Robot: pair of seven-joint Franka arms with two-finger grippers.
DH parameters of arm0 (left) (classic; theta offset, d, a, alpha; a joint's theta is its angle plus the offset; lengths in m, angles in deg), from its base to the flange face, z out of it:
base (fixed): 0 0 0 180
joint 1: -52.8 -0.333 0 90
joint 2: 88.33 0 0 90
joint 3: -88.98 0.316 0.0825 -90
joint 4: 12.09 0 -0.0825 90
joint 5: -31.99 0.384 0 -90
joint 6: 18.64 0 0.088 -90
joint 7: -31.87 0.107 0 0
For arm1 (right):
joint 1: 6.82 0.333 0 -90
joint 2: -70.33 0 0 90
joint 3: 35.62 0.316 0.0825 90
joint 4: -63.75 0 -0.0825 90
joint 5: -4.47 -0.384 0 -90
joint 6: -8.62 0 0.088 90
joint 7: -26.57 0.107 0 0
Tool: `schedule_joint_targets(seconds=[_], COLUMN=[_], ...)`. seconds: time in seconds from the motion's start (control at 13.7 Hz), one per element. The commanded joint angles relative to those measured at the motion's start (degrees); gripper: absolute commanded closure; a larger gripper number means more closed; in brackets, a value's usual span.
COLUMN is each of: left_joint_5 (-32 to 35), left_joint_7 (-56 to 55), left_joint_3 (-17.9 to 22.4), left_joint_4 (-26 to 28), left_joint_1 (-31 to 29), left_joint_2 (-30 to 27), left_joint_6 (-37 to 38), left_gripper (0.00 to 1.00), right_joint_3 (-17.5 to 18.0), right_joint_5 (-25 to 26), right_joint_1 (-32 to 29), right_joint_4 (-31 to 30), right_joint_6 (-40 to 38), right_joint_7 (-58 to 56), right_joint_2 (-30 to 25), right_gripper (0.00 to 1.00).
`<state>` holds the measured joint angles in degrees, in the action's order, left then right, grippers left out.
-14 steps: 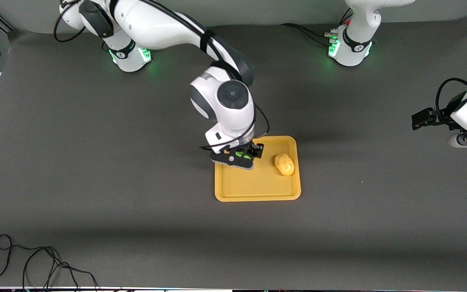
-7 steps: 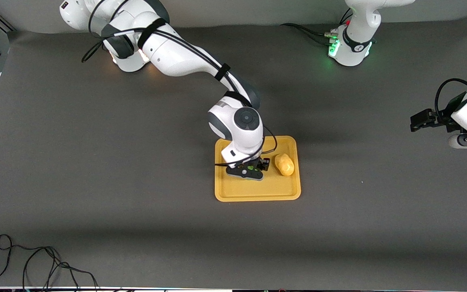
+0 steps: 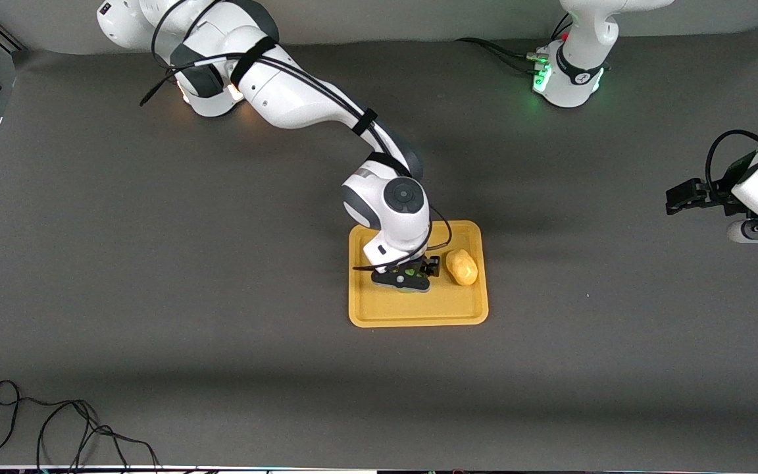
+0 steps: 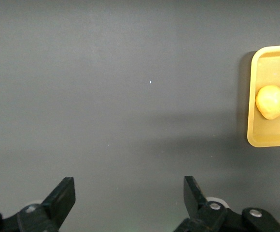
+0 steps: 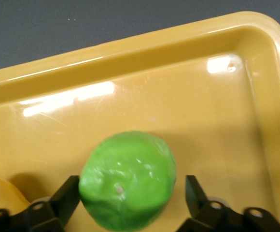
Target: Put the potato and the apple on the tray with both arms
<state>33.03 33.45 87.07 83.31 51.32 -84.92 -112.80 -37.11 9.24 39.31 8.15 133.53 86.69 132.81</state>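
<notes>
The right gripper (image 5: 128, 193) has just spread, dropping the apple (image 5: 128, 186) at frame center on the tray (image 3: 418, 313) beside the potato (image 3: 462, 266), while the left gripper (image 4: 128, 205) waits spread, so both now look placed.

apple (image 5: 128, 180) in tray (image 3: 418, 313); potato (image 3: 462, 266) beside it, toward left arm's end

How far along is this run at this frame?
Done: the potato lies on the tray. In hand: the right pincer is low over the tray, open, with the apple between its fingers, resting on the tray. Left: pulling that arm clear. The left pincer waits open over bare table.
</notes>
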Motion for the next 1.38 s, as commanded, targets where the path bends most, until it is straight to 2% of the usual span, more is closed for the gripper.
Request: schedule_joint_targets(seconds=[0.0,0.44,0.66,0.8,1.09,1.31], left_joint_5=[-0.52,-0.43,-0.34,-0.43,-0.43,-0.52], left_joint_7=[1.4,1.14,1.14,0.97,1.14,1.32], left_joint_3=[-0.02,-0.02,-0.02,-0.2,-0.02,-0.11], left_joint_4=[-0.66,-0.4,-0.39,-0.75,-0.57,-0.57], left_joint_1=[-0.45,-0.53,-0.45,-0.36,-1.67,-2.56], left_joint_2=[0.28,0.63,0.28,0.45,0.63,0.54], left_joint_6=[0.48,0.65,1.79,1.62,1.44,1.09], left_gripper=[0.0,0.0,0.0,0.0,0.0,0.0], right_joint_3=[-0.36,-0.98,-1.41,-1.59,-1.24,-0.8], right_joint_5=[0.86,0.42,0.51,0.16,-2.3,-2.39], right_joint_1=[0.45,-5.08,-8.67,-13.85,-26.15,-33.9], right_joint_4=[2.26,2.08,0.25,-5.7,-25.65,-32.27], right_joint_6=[-6.75,-27.68,-35.84,-38.42,-34.31,-33.86], right_joint_7=[1.57,0.35,-8.84,-19.2,-36.62,-46.56], right_joint_2=[-3.22,-17.89,-24.91,-32.46,-50.48,-57.36], right_gripper=[0.0,0.0,0.0,0.0,0.0,0.0])
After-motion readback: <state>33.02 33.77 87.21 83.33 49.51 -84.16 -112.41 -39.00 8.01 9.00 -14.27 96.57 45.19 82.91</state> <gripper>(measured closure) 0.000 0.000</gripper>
